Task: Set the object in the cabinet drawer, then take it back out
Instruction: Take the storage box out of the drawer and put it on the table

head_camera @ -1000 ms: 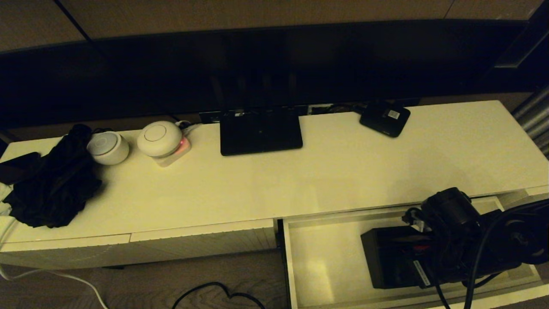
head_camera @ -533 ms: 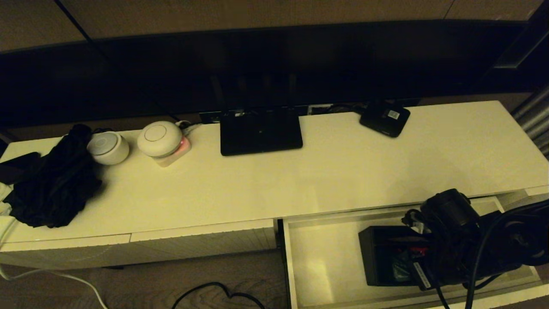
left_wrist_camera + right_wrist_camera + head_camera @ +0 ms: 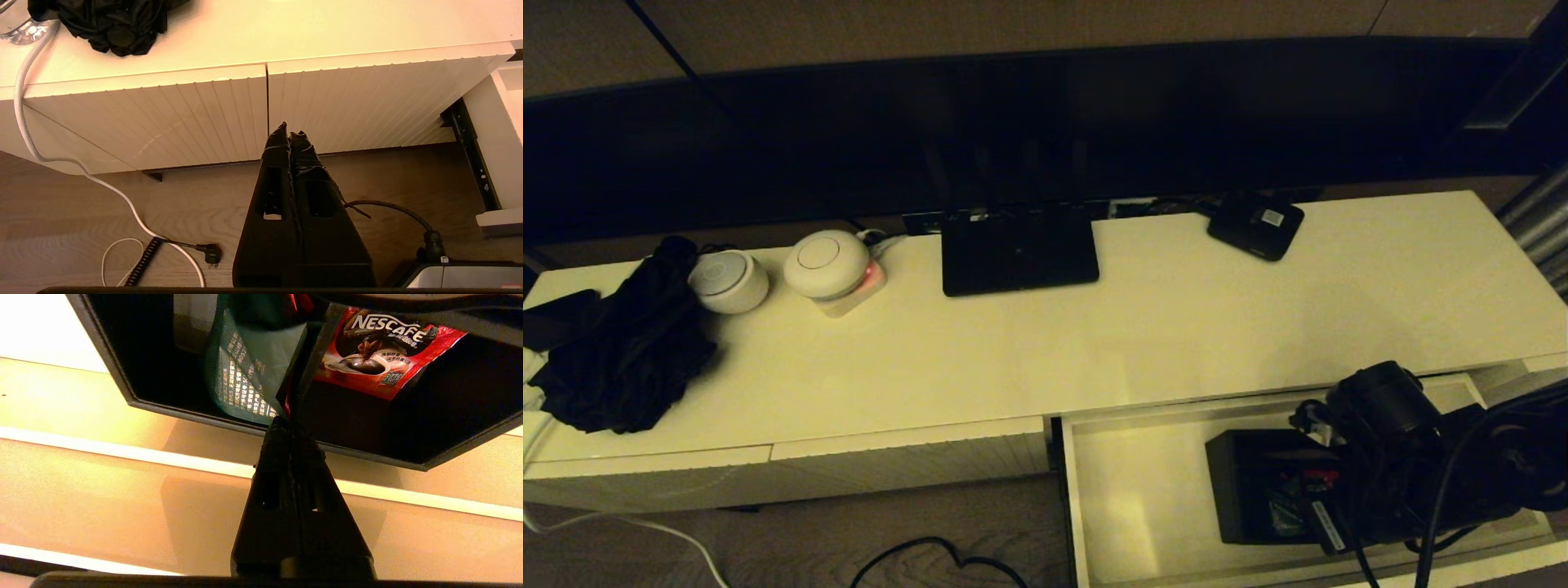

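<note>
The cabinet drawer [image 3: 1143,490] stands pulled out at the right end of the long cream cabinet [image 3: 1094,343]. The black organiser box [image 3: 1250,490] sits on the drawer floor, toward the drawer's right half, its open top facing up. The right gripper [image 3: 288,424] reaches down into the drawer; its fingers are pressed together on the edge of the green packet, at the box's near rim. In the right wrist view a red coffee packet [image 3: 380,355] lies in one compartment of the box and a pale green packet [image 3: 245,375] in the one beside it.

The left gripper [image 3: 289,131] hangs low before the closed ribbed front panels [image 3: 204,114], above the wooden floor [image 3: 81,212], fingers together and holding nothing.

On the cabinet top a flat black router [image 3: 1019,249] stands at the back centre, a small black device with a white label [image 3: 1256,224] to its right, two white round units [image 3: 776,269] and a heap of black cloth [image 3: 621,359] at the left end.
</note>
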`<state>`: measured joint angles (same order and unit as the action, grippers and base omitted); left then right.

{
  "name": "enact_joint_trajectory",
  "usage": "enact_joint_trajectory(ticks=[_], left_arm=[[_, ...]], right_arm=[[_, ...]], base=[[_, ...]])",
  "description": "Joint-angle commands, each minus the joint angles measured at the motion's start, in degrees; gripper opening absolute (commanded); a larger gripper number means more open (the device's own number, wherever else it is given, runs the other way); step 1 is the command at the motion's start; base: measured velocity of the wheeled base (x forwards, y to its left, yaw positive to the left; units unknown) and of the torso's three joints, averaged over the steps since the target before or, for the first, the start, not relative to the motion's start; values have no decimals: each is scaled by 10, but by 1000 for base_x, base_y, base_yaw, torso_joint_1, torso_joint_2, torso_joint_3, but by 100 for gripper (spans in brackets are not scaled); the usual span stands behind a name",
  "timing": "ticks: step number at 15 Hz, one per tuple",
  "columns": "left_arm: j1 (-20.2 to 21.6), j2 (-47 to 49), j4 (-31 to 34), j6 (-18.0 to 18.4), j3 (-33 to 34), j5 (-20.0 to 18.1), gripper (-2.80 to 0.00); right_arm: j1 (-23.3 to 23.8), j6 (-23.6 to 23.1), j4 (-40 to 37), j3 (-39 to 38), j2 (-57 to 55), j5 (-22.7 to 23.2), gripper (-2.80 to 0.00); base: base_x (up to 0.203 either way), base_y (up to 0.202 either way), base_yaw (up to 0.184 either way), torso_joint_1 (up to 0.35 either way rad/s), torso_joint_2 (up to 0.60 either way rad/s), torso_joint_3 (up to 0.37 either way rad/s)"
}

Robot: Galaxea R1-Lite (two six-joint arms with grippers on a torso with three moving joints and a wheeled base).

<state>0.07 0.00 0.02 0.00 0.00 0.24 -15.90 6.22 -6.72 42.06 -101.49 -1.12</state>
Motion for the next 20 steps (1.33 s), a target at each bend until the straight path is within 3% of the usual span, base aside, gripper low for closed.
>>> enact_joint_trajectory(ticks=[1,20], left_arm=[[0,0,0,0,2,0,-280],[0,0,0,0,2,0,-280]], right_arm=[[0,-1,0,-7,20,-1,-280],[3,-31,-10,1,84,-26,-280]], base=[[0,0,0,0,0,0],[0,0,0,0,0,0]])
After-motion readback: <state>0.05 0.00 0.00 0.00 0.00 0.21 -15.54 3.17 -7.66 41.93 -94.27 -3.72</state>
